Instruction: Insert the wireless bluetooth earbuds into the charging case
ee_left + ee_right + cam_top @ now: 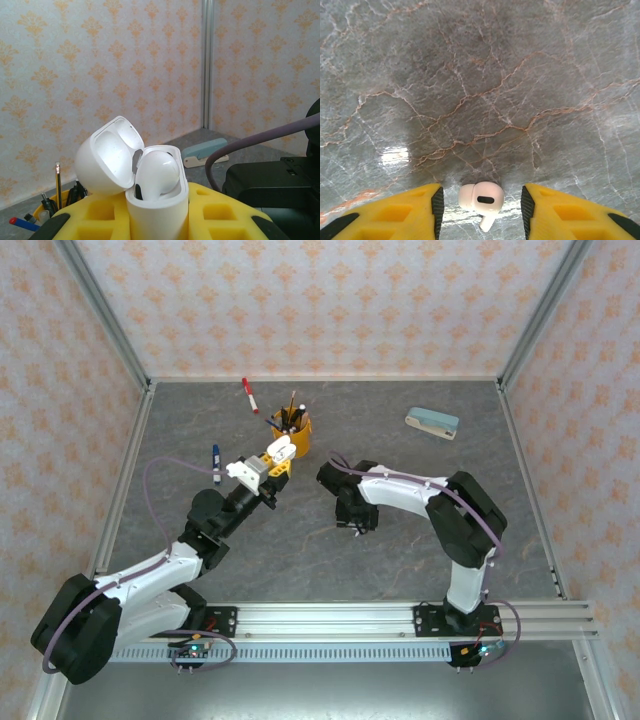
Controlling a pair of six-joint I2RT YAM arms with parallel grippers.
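Clamping white pebble-shaped plastic charging case (156,212), lid open, in left gripper (276,460). Straddling white stemmed plastic earbud (482,198) on grey marbled tabletop (470,75) with right gripper (481,210), parted, empty. Likely needing closing, lifting, seating.

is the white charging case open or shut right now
Open. The charging case has its lid swung back, exposing an earbud seated inside.

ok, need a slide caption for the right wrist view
Right gripper, jaws open, straddles a single earbud lying on the marbled table, with a gap on each side.
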